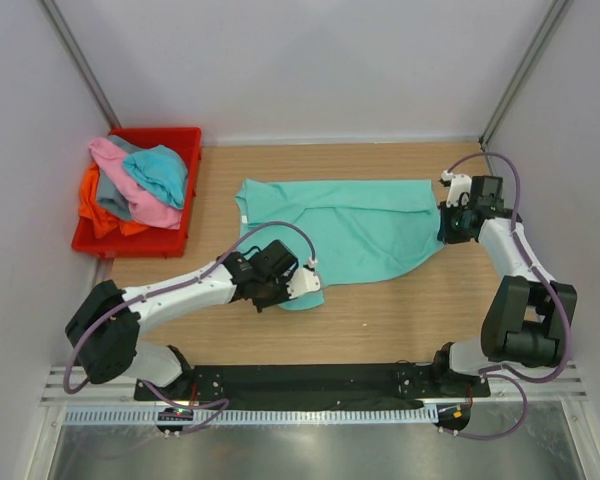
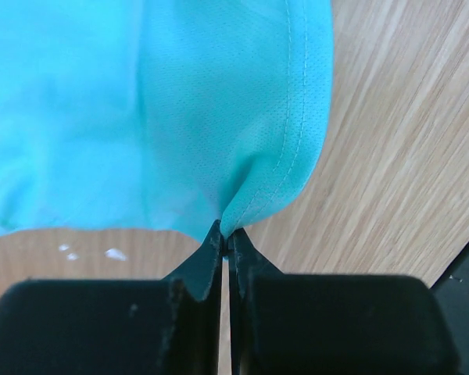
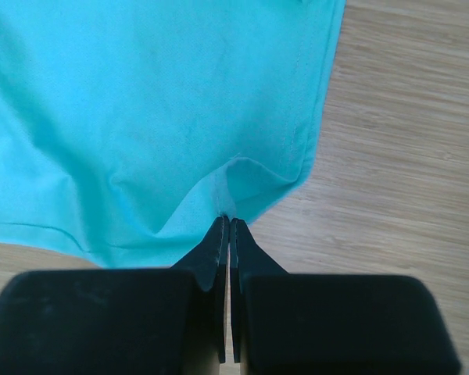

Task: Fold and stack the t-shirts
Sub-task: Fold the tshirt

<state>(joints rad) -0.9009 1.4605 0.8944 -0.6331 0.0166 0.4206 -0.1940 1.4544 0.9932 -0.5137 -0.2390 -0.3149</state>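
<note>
The mint green t-shirt (image 1: 350, 225) lies spread across the wooden table, its near left corner drawn toward the front. My left gripper (image 1: 298, 290) is shut on that corner's hemmed edge (image 2: 297, 148), the cloth bunched at the fingertips (image 2: 246, 246). My right gripper (image 1: 447, 222) is shut on the shirt's right edge (image 3: 242, 187), where the fabric puckers at the fingertips (image 3: 217, 234). The pink (image 1: 130, 190), turquoise blue (image 1: 160, 172), orange (image 1: 95, 205) and grey (image 1: 112, 196) t-shirts lie heaped in the bin.
A red plastic bin (image 1: 185, 200) sits at the back left of the table. White walls close the left, back and right sides. Bare wood (image 1: 380, 320) lies in front of the shirt, and a black base rail (image 1: 310, 380) runs along the near edge.
</note>
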